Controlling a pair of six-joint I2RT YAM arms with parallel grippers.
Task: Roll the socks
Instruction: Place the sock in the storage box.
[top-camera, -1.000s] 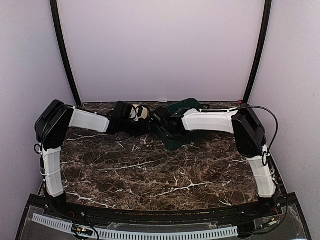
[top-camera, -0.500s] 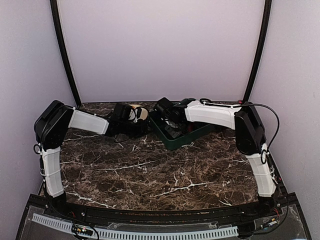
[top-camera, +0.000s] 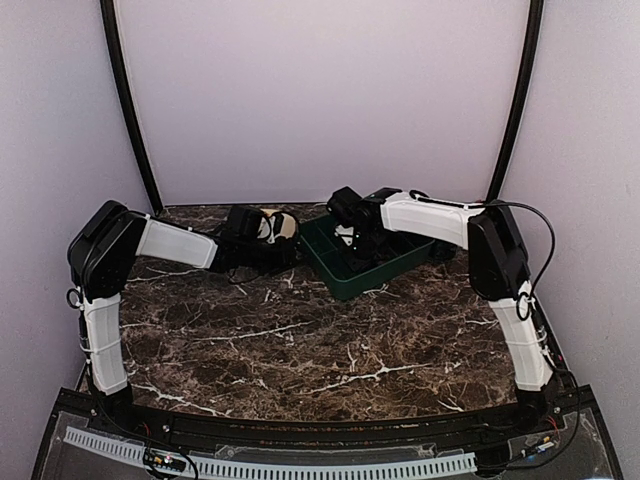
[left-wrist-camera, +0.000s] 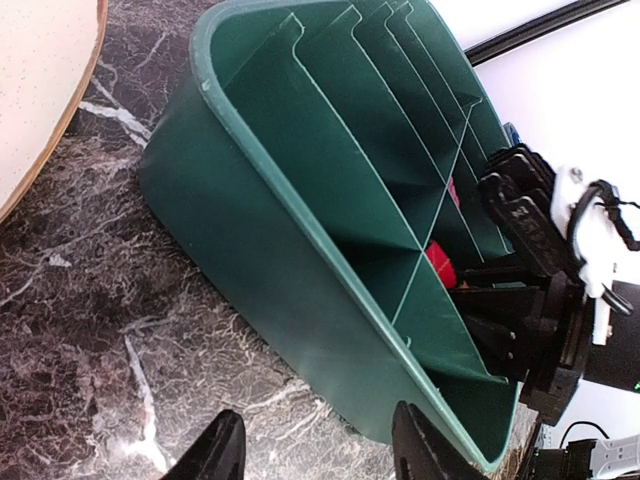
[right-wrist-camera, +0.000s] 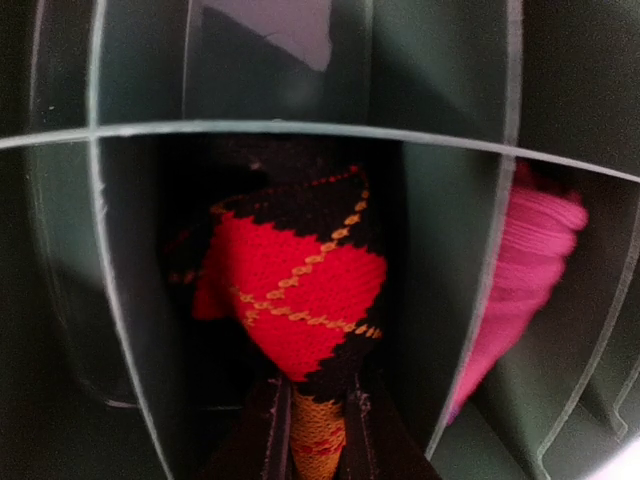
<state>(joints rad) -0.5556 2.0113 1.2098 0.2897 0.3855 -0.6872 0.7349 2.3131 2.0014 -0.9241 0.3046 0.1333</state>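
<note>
The black sock with red-orange argyle diamonds (right-wrist-camera: 300, 290) hangs inside a compartment of a green divided bin (right-wrist-camera: 300, 130), and my right gripper (right-wrist-camera: 315, 440) is shut on its orange end. The magenta sock (right-wrist-camera: 520, 270) lies in the compartment to its right. From above, the right gripper (top-camera: 360, 245) reaches down into the bin (top-camera: 345, 285). My left gripper (left-wrist-camera: 320, 450) is open over the marble beside the bin's outer wall (left-wrist-camera: 250, 200), holding nothing. A red bit of the argyle sock (left-wrist-camera: 440, 262) shows in the left wrist view.
A beige round plate (top-camera: 285, 226) sits at the back, just left of the bin, and its edge (left-wrist-camera: 40, 80) shows in the left wrist view. The left gripper (top-camera: 285, 252) is between plate and bin. White walls close the table's back and sides.
The right arm has turned its gripper and lowered it a little, keeping it over the same spot in the bin. The left arm has stayed still.
</note>
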